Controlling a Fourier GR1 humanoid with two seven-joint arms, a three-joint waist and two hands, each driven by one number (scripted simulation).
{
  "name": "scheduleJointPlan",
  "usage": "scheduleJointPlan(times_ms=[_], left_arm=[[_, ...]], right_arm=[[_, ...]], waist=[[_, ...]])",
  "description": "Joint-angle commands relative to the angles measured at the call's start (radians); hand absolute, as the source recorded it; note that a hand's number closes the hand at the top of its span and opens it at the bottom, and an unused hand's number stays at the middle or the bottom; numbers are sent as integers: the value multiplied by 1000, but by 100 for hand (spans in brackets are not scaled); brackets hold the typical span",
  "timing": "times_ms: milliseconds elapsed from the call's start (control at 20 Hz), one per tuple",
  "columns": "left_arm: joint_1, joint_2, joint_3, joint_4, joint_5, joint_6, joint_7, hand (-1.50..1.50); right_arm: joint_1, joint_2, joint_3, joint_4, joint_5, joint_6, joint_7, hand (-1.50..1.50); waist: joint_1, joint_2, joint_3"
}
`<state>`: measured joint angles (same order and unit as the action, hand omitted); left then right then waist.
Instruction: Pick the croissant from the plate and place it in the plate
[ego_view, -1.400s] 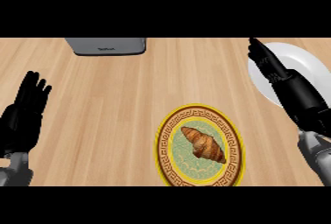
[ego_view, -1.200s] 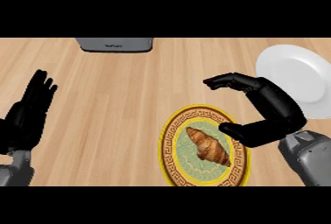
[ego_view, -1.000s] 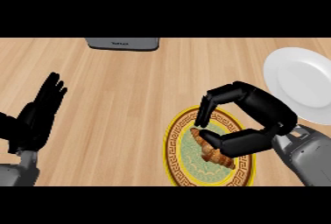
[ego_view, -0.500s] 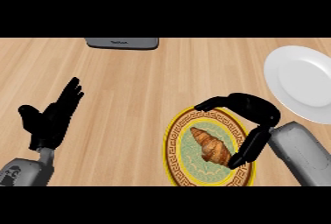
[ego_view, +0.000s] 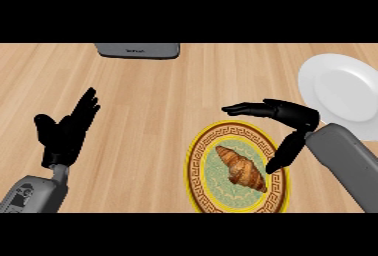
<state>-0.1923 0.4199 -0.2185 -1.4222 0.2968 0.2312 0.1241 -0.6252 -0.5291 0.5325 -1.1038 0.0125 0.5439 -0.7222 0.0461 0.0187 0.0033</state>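
The croissant (ego_view: 241, 168) lies on the yellow plate (ego_view: 199, 165); a white plate (ego_view: 325, 75) waits to the right. The right hand (ego_view: 284, 120) arches over it, thumb apart, holding nothing. The left hand (ego_view: 66, 132) rests open. It looks light and flaky, so hold its thick middle.

The surface (ego_view: 184, 90) fills the whole head view: pale, warm wood with fine grain lines running mostly up and down the frame, and slightly darker streaks here and there. Light falls evenly over it, with only soft, faint shadows. At the far edge, left of the middle, a grey box-like object (ego_view: 138, 50) with rounded corners is cut off by the frame. No wall, floor or window shows.
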Motion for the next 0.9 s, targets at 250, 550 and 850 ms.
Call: scheduleJointPlan(times_ms=[250,550,850], left_arm=[[-9,12,32,7,4,-27,17,0],[-23,-8,50,58,-19,-35,2,0],[-2,-27,55,46,-58,-24,-4,0]], right_arm=[[-99,-27,180,100,193,69,-209,-150],[-177,23,232,184,324,-75,-245,-150],[-177,55,283,178,424,-118,-199,-150]], waist=[[-11,-12,-2],[-25,-14,-3],[-34,-19,-3]])
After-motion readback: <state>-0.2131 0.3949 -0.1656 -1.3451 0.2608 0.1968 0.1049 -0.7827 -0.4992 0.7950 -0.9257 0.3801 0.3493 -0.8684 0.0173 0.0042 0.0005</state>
